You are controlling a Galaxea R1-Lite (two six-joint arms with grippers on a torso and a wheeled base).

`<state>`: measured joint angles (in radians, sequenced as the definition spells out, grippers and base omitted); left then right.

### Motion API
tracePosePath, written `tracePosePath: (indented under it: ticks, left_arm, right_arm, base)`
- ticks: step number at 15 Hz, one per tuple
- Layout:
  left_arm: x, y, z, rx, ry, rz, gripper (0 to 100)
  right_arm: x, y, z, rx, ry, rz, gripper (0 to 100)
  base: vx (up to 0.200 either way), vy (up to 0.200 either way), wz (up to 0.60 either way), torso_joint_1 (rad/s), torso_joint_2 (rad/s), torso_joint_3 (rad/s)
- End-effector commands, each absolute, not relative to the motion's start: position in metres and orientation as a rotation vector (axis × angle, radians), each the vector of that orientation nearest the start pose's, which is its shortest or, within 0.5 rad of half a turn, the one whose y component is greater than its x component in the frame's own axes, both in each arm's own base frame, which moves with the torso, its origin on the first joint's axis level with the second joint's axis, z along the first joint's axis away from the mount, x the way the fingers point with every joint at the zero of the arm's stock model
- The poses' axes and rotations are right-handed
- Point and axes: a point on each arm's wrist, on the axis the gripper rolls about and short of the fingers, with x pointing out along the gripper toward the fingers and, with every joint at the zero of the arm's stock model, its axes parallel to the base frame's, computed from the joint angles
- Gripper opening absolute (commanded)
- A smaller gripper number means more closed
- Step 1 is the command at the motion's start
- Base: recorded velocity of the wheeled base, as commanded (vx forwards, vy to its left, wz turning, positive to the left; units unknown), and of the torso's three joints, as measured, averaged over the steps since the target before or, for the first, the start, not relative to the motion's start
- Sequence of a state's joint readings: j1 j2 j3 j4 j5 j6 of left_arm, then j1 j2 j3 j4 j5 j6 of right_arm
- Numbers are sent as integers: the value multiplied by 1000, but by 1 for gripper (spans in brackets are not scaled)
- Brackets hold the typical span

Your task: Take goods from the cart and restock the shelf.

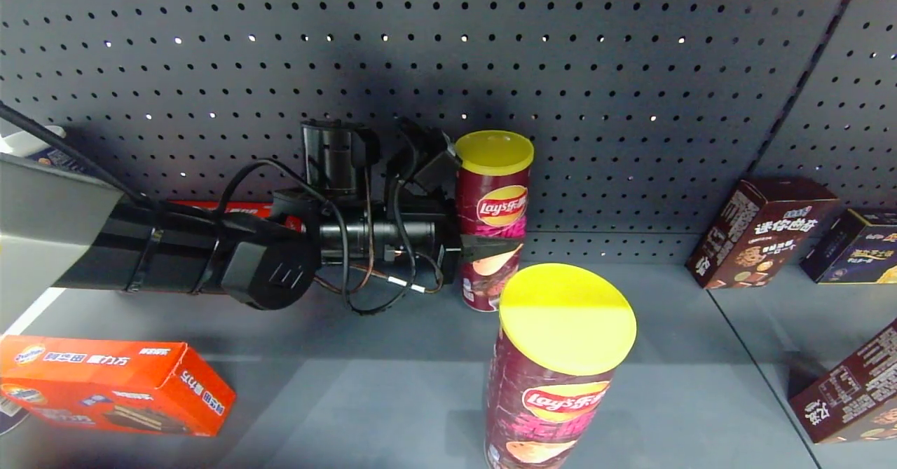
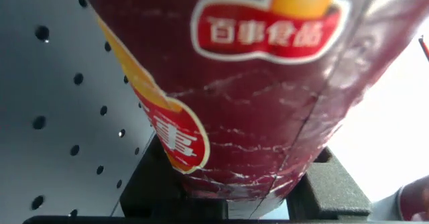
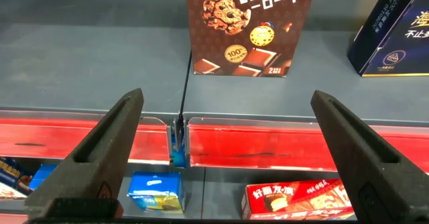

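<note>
A maroon chips can with a yellow lid [image 1: 492, 202] stands upright at the back of the grey shelf [image 1: 392, 378], close to the pegboard wall. My left gripper [image 1: 483, 234] reaches in from the left and is shut on this can's middle. In the left wrist view the can [image 2: 255, 96] sits between the dark fingers [image 2: 328, 190]. A second, identical can [image 1: 560, 357] stands upright nearer the front, apart from the first. My right gripper [image 3: 226, 96] is open with nothing between its fingers, facing a shelf edge with a brown cookie box [image 3: 244, 26] behind it.
An orange box [image 1: 115, 385] lies at the front left. Brown boxes [image 1: 760, 230] [image 1: 851, 385] and a dark blue box [image 1: 855, 245] stand to the right. In the right wrist view, a red price rail [image 3: 268, 143] runs across, with packs [image 3: 155, 190] on the level below.
</note>
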<state>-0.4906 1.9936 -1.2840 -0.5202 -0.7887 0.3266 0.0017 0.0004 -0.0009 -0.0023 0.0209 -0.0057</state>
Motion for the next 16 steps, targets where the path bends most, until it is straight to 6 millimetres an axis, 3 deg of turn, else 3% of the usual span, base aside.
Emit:
tracePosePath:
  ticks: [1,7,8,11,16]
  left_arm:
    - [346,-203,196,249,-2,-1296,0]
    - [347,-204,194,256,-18,-1298,0]
    - [347,-204,194,263,-24,-1296,100]
    - [345,-204,192,265,-21,-1298,100]
    - [318,-176,205,271,-30,-1248,100]
  right_arm:
    - [-23,0,76,-6,-3,23,100]
    - [-23,0,76,-6,-3,21,100]
    - [-23,0,76,-6,-3,21,100]
    - [-23,0,76,-6,-5,21,100]
    - [-23,0,76,-6,-5,21,100]
  base:
    - [0,0,0,0,0,0]
    - [0,0,0,0,0,0]
    - [0,0,0,0,0,0]
    - [0,0,0,0,0,0]
    - [0,0,0,0,0,0]
